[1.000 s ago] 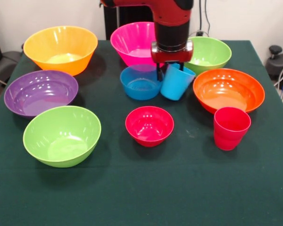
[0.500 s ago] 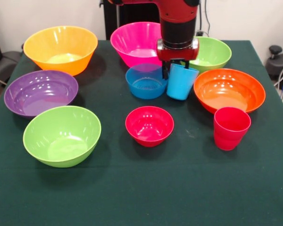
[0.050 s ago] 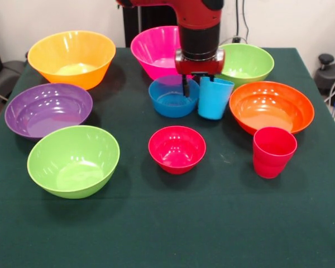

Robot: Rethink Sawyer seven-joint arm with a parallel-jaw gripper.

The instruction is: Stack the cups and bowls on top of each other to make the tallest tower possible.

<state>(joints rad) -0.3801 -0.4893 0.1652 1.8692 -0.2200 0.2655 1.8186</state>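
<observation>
A dark green tablecloth (image 3: 173,223) carries bowls (image 3: 73,161) and cups (image 3: 273,151)

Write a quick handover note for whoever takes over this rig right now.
Claw: at the light blue cup's rim, between it and the small blue bowl; open.
The cup is tilted at the claw, beside that bowl.
Red cup and small red bowl stand apart, nearer the camera.
Done: nothing stacked.
Left: the whole tower.
</observation>
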